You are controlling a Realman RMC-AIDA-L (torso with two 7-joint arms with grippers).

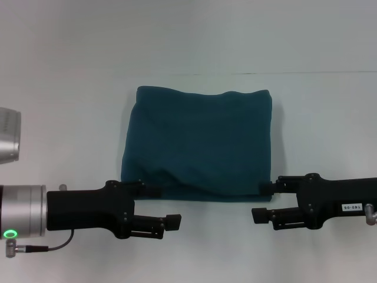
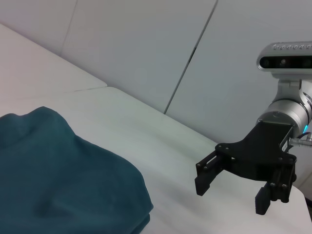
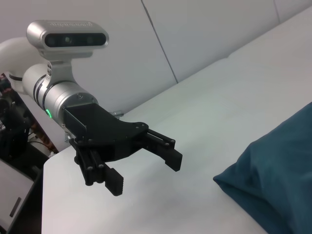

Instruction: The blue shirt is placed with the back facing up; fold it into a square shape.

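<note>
The blue shirt (image 1: pixel 197 144) lies folded into a rough square in the middle of the white table (image 1: pixel 70 118), plain side up, with soft wrinkles. My left gripper (image 1: pixel 160 206) is at its near left corner, open, one finger along the shirt's near edge and nothing between the fingers. My right gripper (image 1: pixel 264 201) mirrors it at the near right corner, also open and empty. The left wrist view shows the shirt (image 2: pixel 63 180) and the right gripper (image 2: pixel 231 187) beyond it. In the right wrist view the shirt (image 3: pixel 278 190) lies beside the left gripper (image 3: pixel 146 168).
A seam (image 1: pixel 294 72) crosses the table behind the shirt. A silver arm segment (image 1: pixel 9 135) juts in at the far left, and a cable (image 1: pixel 41 247) hangs below the left wrist. Past the table's edge, dark equipment (image 3: pixel 14 146) stands.
</note>
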